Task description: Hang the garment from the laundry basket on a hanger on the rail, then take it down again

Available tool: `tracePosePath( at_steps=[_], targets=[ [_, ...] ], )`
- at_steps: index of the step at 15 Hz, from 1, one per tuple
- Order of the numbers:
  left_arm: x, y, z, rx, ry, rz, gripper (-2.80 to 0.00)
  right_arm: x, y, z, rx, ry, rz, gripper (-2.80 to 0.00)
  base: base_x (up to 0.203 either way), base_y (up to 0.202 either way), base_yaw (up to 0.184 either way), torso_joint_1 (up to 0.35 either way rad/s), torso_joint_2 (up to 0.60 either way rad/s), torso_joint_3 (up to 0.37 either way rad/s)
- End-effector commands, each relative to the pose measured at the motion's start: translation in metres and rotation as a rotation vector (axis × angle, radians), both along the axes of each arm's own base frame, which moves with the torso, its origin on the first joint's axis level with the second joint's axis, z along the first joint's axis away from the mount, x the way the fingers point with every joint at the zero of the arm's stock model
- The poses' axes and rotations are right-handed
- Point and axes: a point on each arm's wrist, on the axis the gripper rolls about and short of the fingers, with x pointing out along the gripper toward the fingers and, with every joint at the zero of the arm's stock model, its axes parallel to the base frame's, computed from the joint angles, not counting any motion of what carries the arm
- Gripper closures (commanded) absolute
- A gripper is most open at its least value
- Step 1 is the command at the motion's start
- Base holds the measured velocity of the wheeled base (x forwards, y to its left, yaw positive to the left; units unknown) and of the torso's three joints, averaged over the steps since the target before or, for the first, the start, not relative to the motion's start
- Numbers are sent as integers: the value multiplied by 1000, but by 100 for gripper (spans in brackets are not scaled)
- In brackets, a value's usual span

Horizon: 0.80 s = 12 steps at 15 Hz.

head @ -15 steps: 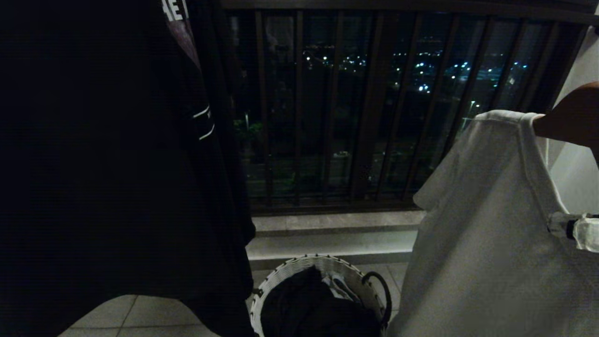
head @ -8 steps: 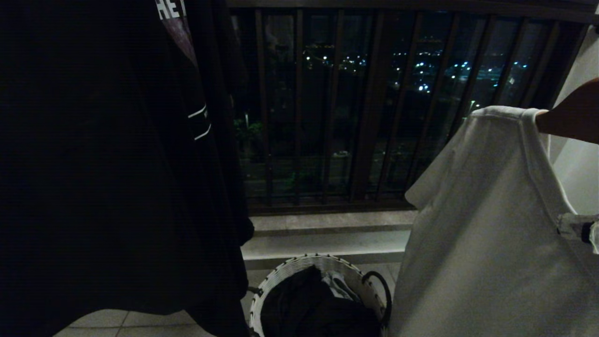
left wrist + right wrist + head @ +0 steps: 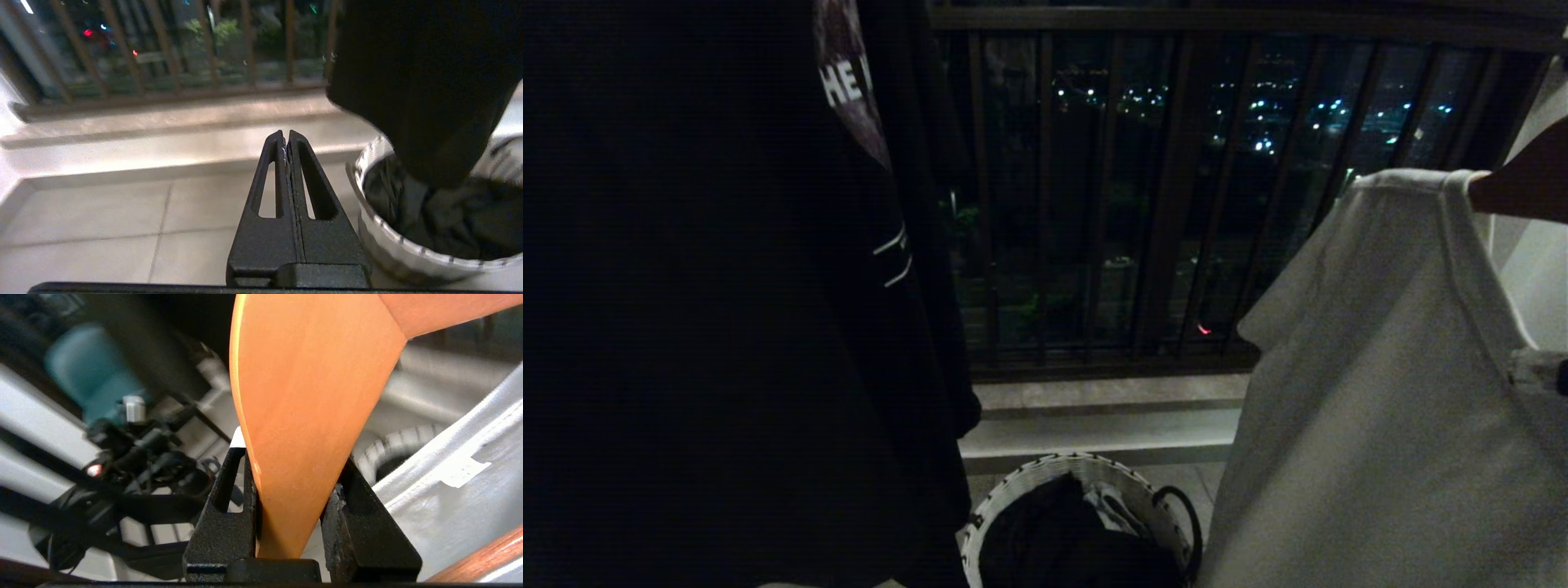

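Note:
A white garment (image 3: 1372, 408) hangs on a wooden hanger (image 3: 1523, 184) at the right of the head view. My right gripper (image 3: 292, 457) is shut on the hanger's (image 3: 310, 396) orange wood, with the white garment (image 3: 449, 498) beside it. The laundry basket (image 3: 1045, 474), white-rimmed with a black loop handle, stands on the floor below and holds dark clothes. My left gripper (image 3: 286, 136) is shut and empty, low over the tiles beside the basket (image 3: 388, 245). The rail is out of view.
A large black garment (image 3: 727, 327) hangs at the left and fills that side. Dark brown window bars (image 3: 1176, 204) run across the back above a stone step (image 3: 1094, 425). A pale wall (image 3: 1535, 269) closes the right side.
The whole scene has slid down in the head view, so the camera has risen. The white garment on its hanger has gone up against the window bars. The left gripper stays shut.

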Motion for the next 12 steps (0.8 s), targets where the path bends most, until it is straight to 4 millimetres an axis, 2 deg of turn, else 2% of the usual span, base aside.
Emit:
tracePosePath(
  at_steps=[1,12],
  targets=[
    [0,0,-1,1,3,1,0,0,0,1,9,-11,4,0,0,0,0,31,-551,-347],
    [0,0,-1,0,4,1,0,3,3,7,23,-69,36,0,0,0,0,140,-468,-323]
  ],
)
